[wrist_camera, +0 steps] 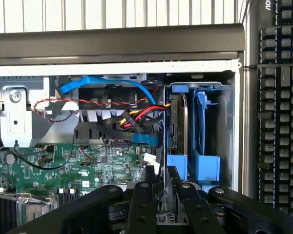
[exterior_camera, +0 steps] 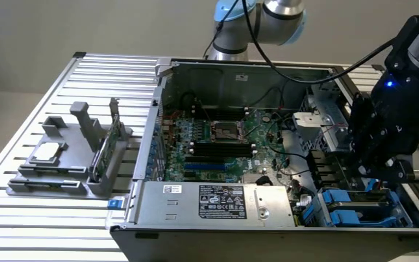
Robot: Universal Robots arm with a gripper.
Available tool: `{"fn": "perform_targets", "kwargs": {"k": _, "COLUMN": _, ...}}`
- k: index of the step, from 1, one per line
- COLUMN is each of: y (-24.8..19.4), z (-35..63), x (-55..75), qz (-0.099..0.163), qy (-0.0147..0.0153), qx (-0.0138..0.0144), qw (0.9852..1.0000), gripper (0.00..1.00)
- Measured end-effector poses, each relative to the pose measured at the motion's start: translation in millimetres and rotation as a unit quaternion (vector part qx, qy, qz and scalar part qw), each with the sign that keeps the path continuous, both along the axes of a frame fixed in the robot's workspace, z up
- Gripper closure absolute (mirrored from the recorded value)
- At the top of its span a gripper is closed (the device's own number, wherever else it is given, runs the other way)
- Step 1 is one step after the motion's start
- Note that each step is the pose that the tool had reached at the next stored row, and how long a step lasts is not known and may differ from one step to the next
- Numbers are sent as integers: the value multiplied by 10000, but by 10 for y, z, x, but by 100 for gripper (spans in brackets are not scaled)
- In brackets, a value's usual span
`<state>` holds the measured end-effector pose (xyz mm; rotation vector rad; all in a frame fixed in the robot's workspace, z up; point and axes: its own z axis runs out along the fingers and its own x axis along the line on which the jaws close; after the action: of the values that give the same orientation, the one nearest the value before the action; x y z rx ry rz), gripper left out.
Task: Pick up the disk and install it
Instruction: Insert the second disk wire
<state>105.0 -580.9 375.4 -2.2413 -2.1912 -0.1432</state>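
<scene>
The disk (wrist_camera: 177, 127) stands edge-on in the blue-railed drive bay (wrist_camera: 207, 165) at the corner of the open computer case (exterior_camera: 217, 229). In the wrist view my gripper (wrist_camera: 168, 189) sits right over the disk's near edge, a black finger (wrist_camera: 140, 207) on each side of it, part open. From the exterior view the gripper (exterior_camera: 383, 176) hangs just above that bay (exterior_camera: 355, 210) at the case's right end, and the disk itself is mostly hidden behind the fingers and the blue rails.
Red, black and blue cables (wrist_camera: 132, 114) run close beside the bay. The motherboard (exterior_camera: 217, 142) and power supply (exterior_camera: 217, 202) fill the case. A grey fixture (exterior_camera: 57, 164) with a small chip and an upright card stands on the slatted table at the exterior view's left. A keyboard (wrist_camera: 278, 97) lies beyond the case wall.
</scene>
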Motion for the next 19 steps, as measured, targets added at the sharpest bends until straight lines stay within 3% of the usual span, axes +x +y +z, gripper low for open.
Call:
{"fn": "perform_targets", "kwargs": {"k": 4, "y": 73, "z": 25, "x": 20, "qz": 0, "qy": -4, "qx": -17, "qw": 10000, "gripper": 75}}
{"fn": "perform_targets", "kwargs": {"k": 7, "y": 105, "z": 42, "x": 49, "qz": 0, "qy": -5, "qx": -44, "qw": 10000, "gripper": 75}}
{"fn": "perform_targets", "kwargs": {"k": 11, "y": 114, "z": 44, "x": 100, "qz": 0, "qy": -5, "qx": -73, "qw": 10000, "gripper": 75}}
{"fn": "perform_targets", "kwargs": {"k": 19, "y": 118, "z": 46, "x": 209, "qz": 0, "qy": -5, "qx": -183, "qw": 9998, "gripper": 75}}
